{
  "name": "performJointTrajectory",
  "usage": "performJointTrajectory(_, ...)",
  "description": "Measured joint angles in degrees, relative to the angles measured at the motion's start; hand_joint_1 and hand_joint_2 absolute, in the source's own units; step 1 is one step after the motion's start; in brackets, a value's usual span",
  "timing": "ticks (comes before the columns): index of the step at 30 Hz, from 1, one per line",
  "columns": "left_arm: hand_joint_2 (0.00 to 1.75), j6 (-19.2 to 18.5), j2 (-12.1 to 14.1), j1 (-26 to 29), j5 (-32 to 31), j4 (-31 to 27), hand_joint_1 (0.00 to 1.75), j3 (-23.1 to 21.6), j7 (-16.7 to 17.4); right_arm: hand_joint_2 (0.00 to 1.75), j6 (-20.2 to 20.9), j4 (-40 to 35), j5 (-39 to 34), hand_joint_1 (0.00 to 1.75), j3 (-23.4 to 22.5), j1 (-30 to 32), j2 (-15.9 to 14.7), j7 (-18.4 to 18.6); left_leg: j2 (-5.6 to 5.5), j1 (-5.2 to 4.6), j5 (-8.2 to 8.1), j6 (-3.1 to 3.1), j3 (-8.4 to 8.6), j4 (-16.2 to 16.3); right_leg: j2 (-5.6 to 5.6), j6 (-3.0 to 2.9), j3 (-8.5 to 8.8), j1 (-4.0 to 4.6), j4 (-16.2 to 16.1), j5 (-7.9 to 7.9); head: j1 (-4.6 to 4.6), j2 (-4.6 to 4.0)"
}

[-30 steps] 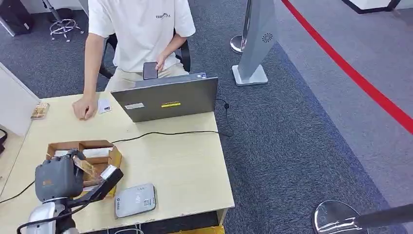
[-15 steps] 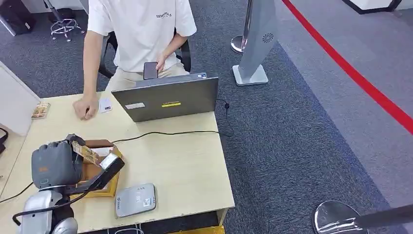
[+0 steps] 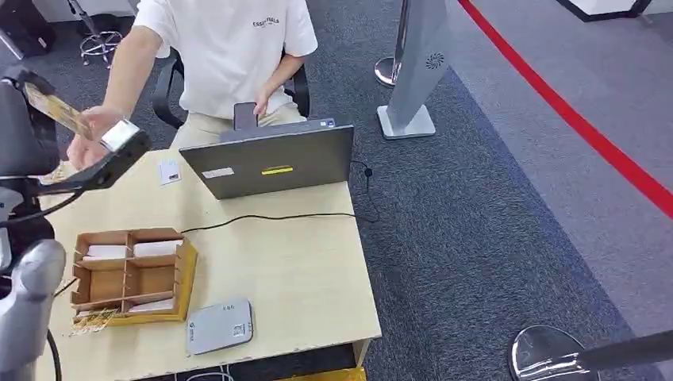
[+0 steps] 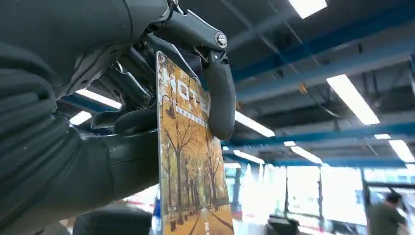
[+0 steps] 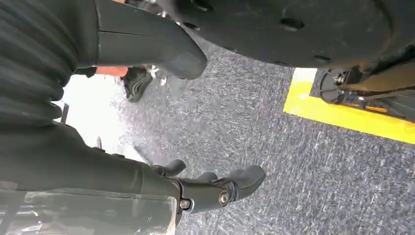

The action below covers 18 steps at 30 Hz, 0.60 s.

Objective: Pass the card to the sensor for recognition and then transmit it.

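Thin, flat, glossy card [image 4: 193, 161] printed with an autumn avenue of orange trees, stiff and rectangular, pinched at one end in the dark-fingered left hand [image 3: 48, 135]: jointed finger on the printed face, thick grey thumb behind. Held high, well above the far left corner of the pale wooden rectangular table [image 3: 301, 278], tilted, just beside the raised hand of the seated person in a white T-shirt [image 3: 230, 48]. Right hand [image 5: 215, 188] hanging low over speckled grey carpet, fingers slightly apart and lightly curled, holding nothing.

On the table: flat grey rounded-corner sensor pad [image 3: 220, 325] at the near edge; just beside it a brown cardboard divided tray [image 3: 131, 278] with white cards in its compartments; a grey open laptop [image 3: 274, 159] at the far edge, with a black cable [image 3: 270, 217] trailing across the tabletop; a small white card [image 3: 169, 171] left of the laptop.
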Motion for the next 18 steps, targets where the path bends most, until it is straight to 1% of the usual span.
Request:
performJointTrajectory(2, 1.75, 0.81, 1.26, -2.99, -2.23, 2.82, 1.75, 0.17, -0.02, 1.75, 0.0, 0.22, 0.07, 0.0, 0.57, -0.01, -0.15, 0.06, -0.01, 0.01, 0.0, 0.0, -0.02, 0.0, 0.0, 0.0, -0.01, 0.01, 0.01, 0.0, 0.0, 0.0)
performJointTrajectory(4, 1.75, 1.25, 3.08, -6.62, -6.05, 6.64, 1.75, 0.24, -0.39, 1.75, 0.02, 0.44, 0.44, 0.0, 1.07, -0.06, -0.35, 0.15, 0.01, 0.01, 0.0, 0.0, -0.02, 0.0, 0.01, 0.0, -0.01, 0.01, 0.01, 0.0, -0.02, 0.0)
performJointTrajectory(6, 1.75, 1.97, 4.37, -9.6, -8.66, 10.19, 1.75, 0.24, -0.26, 1.75, 0.07, 0.68, 0.87, 0.0, 1.55, -0.06, -0.55, 0.13, 0.01, 0.01, 0.0, 0.0, -0.02, 0.0, 0.01, 0.0, -0.01, 0.01, 0.01, 0.0, -0.02, 0.0)
performJointTrajectory(8, 1.75, 2.65, 5.42, -12.13, -9.01, 13.49, 1.75, 0.24, 0.52, 1.75, 0.15, 0.92, 0.92, 0.0, 1.95, -0.08, -0.74, 0.13, 0.01, 0.0, 0.0, 0.0, -0.02, 0.0, 0.02, 0.0, -0.01, 0.0, 0.01, 0.0, -0.02, 0.0)
performJointTrajectory(10, 1.75, 2.96, 5.79, -13.79, -8.88, 15.93, 1.75, 0.37, 1.12, 1.75, 0.15, 1.05, 0.92, 0.0, 2.08, -0.13, -0.83, 0.13, 0.0, 0.0, 0.0, 0.0, -0.02, 0.0, 0.01, 0.0, 0.01, 0.0, 0.01, 0.0, 0.02, 0.0)
performJointTrajectory(14, 1.75, 2.91, 5.81, -14.7, -8.95, 19.55, 1.75, 1.59, 1.25, 1.75, 0.15, 1.27, 0.7, 0.0, 2.19, -0.27, -0.85, 0.35, 0.0, -0.01, 0.0, 0.0, -0.02, 0.0, 0.01, 0.0, 0.01, -0.01, 0.01, 0.0, 0.0, 0.0)
performJointTrajectory(15, 1.75, 2.91, 5.77, -14.71, -8.95, 20.1, 0.0, 1.88, 1.25, 1.75, 0.17, 1.27, 0.66, 0.0, 2.21, -0.28, -0.85, 0.46, 0.0, -0.01, 0.0, 0.0, -0.02, 0.0, 0.02, 0.0, 0.01, -0.01, 0.01, 0.0, 0.0, 0.0)
performJointTrajectory(18, 1.75, 2.32, 5.7, -14.74, -8.62, 21.45, 0.0, 2.73, 1.25, 1.75, 0.24, 1.27, 0.57, 0.0, 2.21, -0.28, -0.87, 0.59, 0.0, 0.0, 0.0, 0.0, -0.02, 0.0, 0.02, 0.0, 0.0, -0.01, 0.01, 0.0, 0.0, 0.0)
